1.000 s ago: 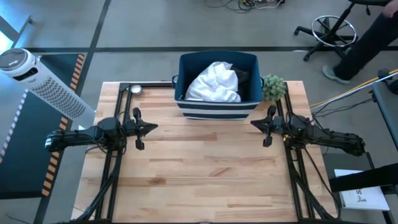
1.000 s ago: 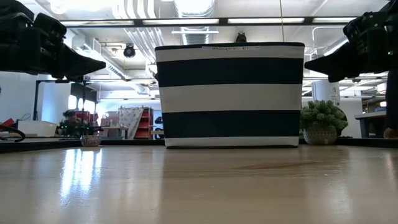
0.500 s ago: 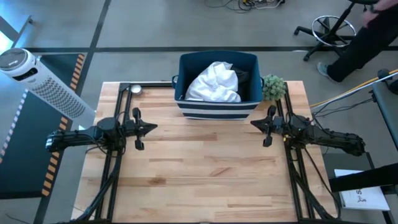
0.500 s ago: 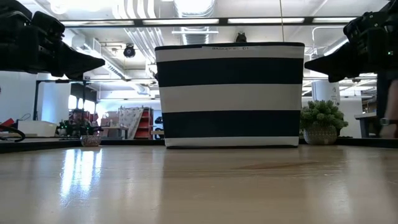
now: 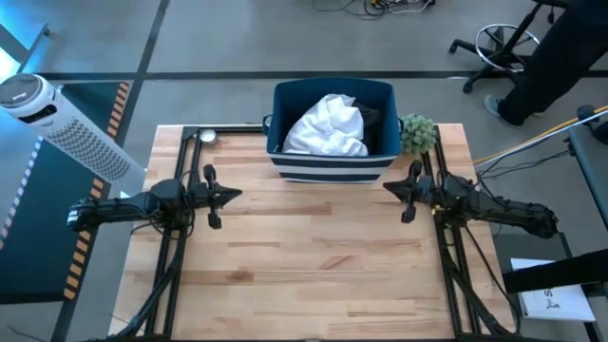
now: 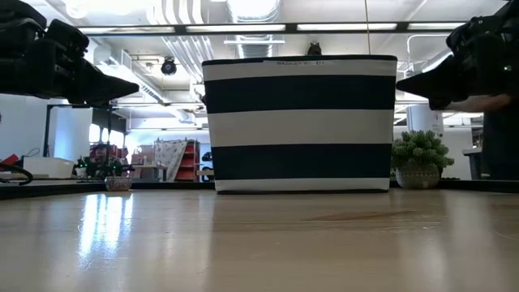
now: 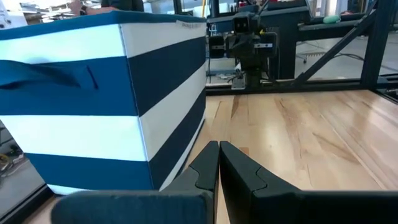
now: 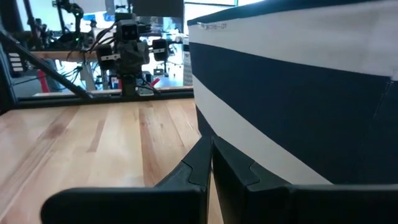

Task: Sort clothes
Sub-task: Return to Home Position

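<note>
A navy bin with white stripes (image 5: 332, 163) stands at the far middle of the table. In it lie the clothes: a large white garment (image 5: 328, 126) on top and a dark piece (image 5: 370, 118) beside it. My left gripper (image 5: 236, 195) hovers shut above the table's left side, pointing level toward the middle. My right gripper (image 5: 388, 188) hovers shut above the right side, pointing level back at it. Both are empty and short of the bin. In the wrist views the shut fingertips (image 7: 219, 148) (image 8: 207, 142) show beside the bin's striped wall (image 7: 93, 118) (image 8: 298, 112).
A small green plant (image 5: 418, 132) stands just right of the bin. A small round thing (image 5: 206, 136) lies at the far left corner. The bare wooden top (image 5: 313, 266) spreads between and before the arms. A white fan (image 5: 57, 119) stands off the left edge; a person (image 5: 560, 52) walks beyond the far right.
Neither arm has moved and the bin and clothes lie as before. Only the person beyond the table's far right corner has shifted.
</note>
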You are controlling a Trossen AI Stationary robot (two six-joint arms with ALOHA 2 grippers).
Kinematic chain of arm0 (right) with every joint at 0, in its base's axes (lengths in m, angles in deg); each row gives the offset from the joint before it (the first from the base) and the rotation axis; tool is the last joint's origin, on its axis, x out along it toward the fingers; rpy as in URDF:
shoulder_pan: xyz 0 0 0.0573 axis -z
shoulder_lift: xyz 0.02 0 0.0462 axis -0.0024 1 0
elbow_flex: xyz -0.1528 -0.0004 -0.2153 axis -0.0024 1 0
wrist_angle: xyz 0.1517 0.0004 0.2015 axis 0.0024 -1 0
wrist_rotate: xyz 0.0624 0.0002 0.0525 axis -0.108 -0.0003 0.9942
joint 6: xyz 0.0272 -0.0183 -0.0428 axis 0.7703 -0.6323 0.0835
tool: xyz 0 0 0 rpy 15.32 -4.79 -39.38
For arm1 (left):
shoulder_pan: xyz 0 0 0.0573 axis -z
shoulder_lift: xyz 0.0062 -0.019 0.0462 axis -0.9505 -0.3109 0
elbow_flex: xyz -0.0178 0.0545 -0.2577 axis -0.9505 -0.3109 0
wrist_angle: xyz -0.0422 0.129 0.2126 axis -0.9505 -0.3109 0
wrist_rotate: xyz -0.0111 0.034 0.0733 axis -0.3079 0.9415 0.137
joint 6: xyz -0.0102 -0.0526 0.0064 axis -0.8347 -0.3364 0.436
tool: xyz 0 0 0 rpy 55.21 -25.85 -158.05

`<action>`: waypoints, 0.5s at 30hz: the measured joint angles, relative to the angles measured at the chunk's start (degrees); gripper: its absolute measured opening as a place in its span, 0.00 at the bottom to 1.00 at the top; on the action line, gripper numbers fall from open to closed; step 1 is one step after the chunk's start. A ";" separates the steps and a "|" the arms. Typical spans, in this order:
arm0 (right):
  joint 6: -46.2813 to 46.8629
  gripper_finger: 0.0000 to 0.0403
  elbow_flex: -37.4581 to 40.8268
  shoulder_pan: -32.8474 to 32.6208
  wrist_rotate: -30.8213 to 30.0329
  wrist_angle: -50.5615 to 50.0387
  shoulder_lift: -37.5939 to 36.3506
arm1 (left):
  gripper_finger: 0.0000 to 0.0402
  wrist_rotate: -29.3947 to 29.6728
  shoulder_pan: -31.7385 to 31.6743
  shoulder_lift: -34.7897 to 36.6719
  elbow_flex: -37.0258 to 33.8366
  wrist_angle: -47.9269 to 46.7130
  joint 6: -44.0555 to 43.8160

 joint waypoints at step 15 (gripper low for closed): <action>0.82 0.00 0.00 0.02 0.20 0.00 0.00 | 0.03 0.48 0.00 0.03 -0.07 0.65 -1.73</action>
